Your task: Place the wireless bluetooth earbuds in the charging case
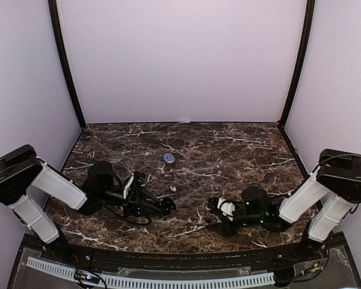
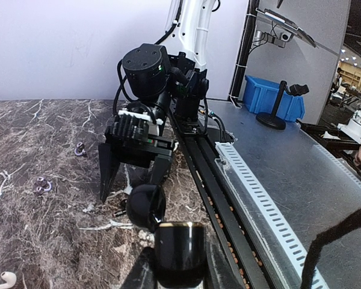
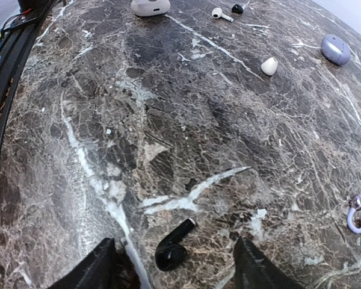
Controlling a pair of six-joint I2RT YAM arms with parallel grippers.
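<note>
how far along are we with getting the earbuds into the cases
Done: no earbud is visibly seated in a case yet. In hand: the left hand is shut on what looks like a black case; the right hand is open over a black earbud lying on the table. Left: that bud, plus the white earbuds and purple earbuds lying loose.

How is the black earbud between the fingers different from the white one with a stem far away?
The black earbud is dark; the white earbud is white. The black earbud lies between the right fingers, which stand open and do not touch it; the white earbud lies far from them, near a white case. Both have a short stem and lie loose on the table.
</note>
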